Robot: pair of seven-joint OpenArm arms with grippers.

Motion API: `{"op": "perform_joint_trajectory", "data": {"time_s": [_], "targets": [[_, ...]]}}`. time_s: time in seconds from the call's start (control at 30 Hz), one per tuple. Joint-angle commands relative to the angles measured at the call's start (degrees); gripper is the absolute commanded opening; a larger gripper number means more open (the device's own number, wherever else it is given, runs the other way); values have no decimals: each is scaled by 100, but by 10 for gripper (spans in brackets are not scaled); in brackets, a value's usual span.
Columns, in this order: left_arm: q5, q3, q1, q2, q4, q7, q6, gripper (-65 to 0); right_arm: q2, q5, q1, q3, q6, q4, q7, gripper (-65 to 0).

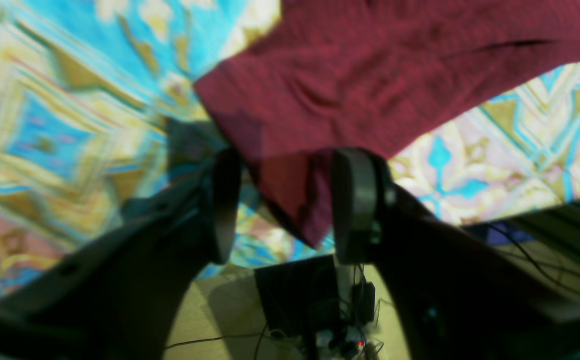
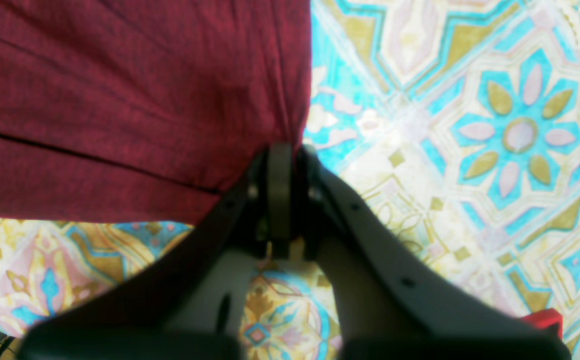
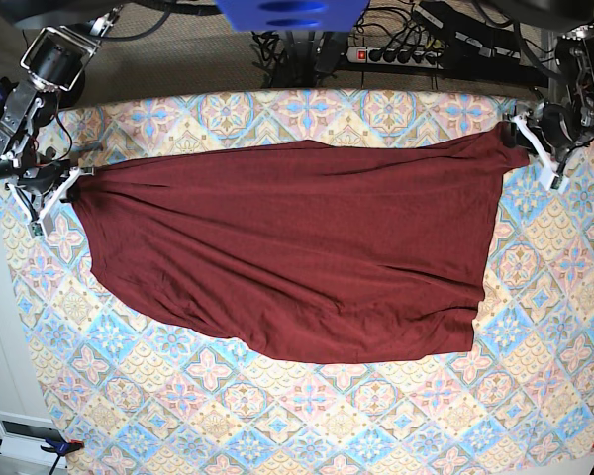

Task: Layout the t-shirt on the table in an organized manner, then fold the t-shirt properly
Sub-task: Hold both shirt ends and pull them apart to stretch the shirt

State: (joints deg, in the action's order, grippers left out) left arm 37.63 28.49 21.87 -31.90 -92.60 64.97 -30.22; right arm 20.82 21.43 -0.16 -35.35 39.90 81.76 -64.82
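Note:
The dark maroon t-shirt (image 3: 297, 247) lies spread wide across the patterned table (image 3: 277, 426), its lower hem slanting and rumpled. At the left end in the base view, my right gripper (image 3: 54, 193) is shut on the shirt's edge; the right wrist view shows the jaws (image 2: 282, 155) pinched together on bunched fabric (image 2: 120, 75). At the far right end, my left gripper (image 3: 535, 148) stands open. In the left wrist view a corner of the t-shirt (image 1: 369, 75) hangs loose in the left gripper (image 1: 290, 200), touching neither finger, over the table (image 1: 45, 125).
A power strip with cables (image 3: 396, 54) lies beyond the table's far edge. A blue mount (image 3: 292, 12) hangs at top centre. Electronics and wires (image 1: 319, 310) sit below the table edge under the left gripper. A black box (image 3: 25, 430) is off the near left corner.

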Motion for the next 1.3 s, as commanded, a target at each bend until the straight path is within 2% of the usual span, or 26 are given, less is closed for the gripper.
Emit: {"op": "perform_joint_trajectory", "data": {"time_s": [0.0,0.3,0.43,0.57,0.7,0.87,1.03,1.23,1.27], "targets": [[-4,39,-29,-102,-46,-49,-16,-339,129,77,74,-38,10,119,60,-650],[-22,-119,-319,267,499,-93,-7,-324,129,77,74,-21,10,119,51,-650],[-22,-638,-310,267,605,-664,2,-324,129,77,74,-21,10,119,33,-650],[40,-1183,-345,302,737,-708,2,-330,129,77,74,-29,10,119,33,-650],[4,-1368,-354,478,737,-743,-7,-415,129,77,74,-29,10,119,33,-650],[40,-1341,-538,531,745,-752,-7,-650,129,77,82,-21,10,119,33,-650],[171,-1166,-556,522,719,-743,-33,-650,129,77,74,-21,10,119,33,-650],[1437,-392,-424,496,684,-699,-33,-650,129,77,74,-29,10,119,33,-650],[1560,-304,-380,399,570,-699,-33,-650,129,77,74,-29,10,119,33,-650]]}}
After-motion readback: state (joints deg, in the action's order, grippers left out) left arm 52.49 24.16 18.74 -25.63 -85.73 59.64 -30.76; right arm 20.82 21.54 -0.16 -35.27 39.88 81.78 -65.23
